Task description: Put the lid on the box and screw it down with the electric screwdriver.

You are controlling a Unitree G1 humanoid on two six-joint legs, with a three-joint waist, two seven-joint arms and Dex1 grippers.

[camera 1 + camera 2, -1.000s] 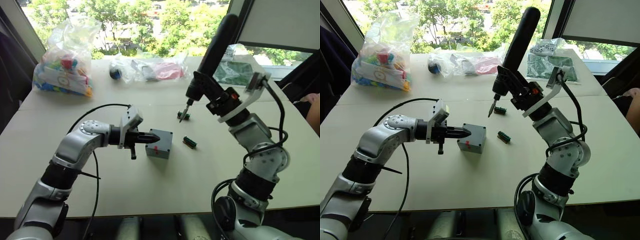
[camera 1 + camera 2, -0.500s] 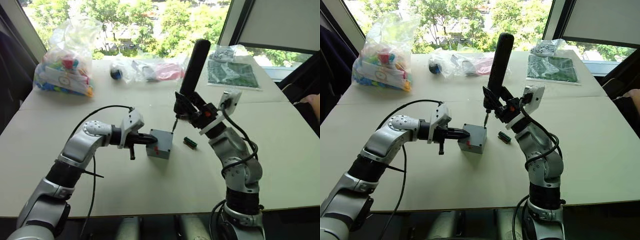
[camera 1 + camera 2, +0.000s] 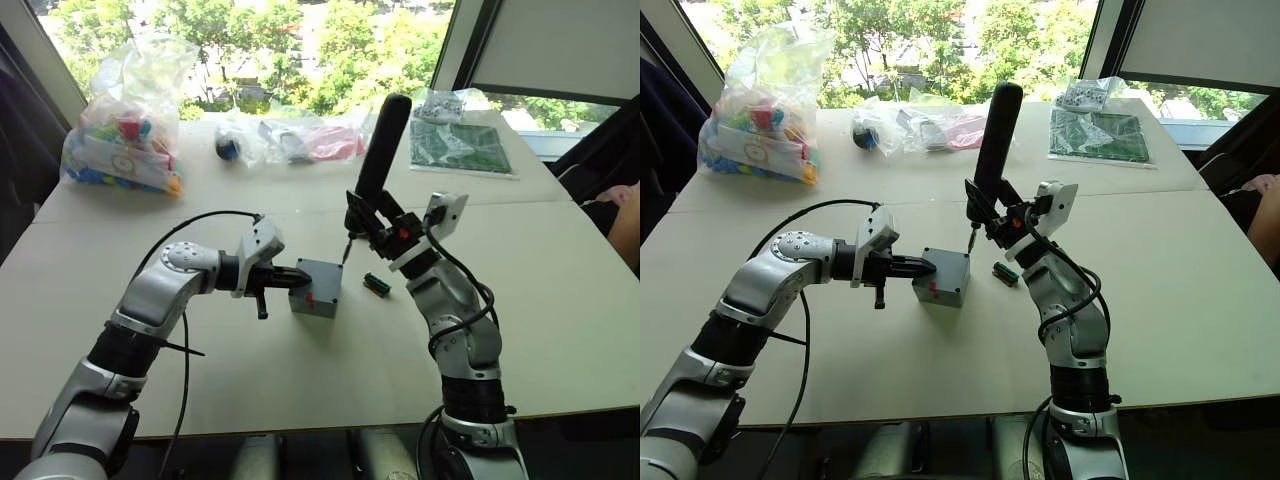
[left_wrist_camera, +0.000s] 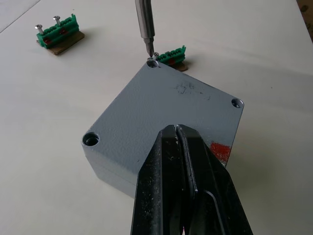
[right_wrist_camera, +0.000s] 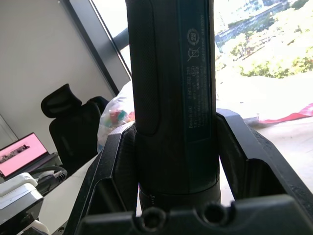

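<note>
The grey box stands mid-table, red mark on its near side, with the lid lying flat on top. My left gripper is shut, and its tips rest on the lid's left part. In my right gripper, shut on it, the dark electric screwdriver stands nearly upright. Its metal bit points down onto a screw in the lid's far corner hole. Two other corner holes show empty. The right wrist view has the screwdriver's body clamped between both fingers.
Two green terminal blocks lie just beyond the box. At the table's back are a bag of coloured toys, clear bags and a green board. A person's hand shows at the right edge.
My right arm has brought the screwdriver down and to the left, from above the green blocks to the lid's far corner. The left gripper has stayed at the box.
</note>
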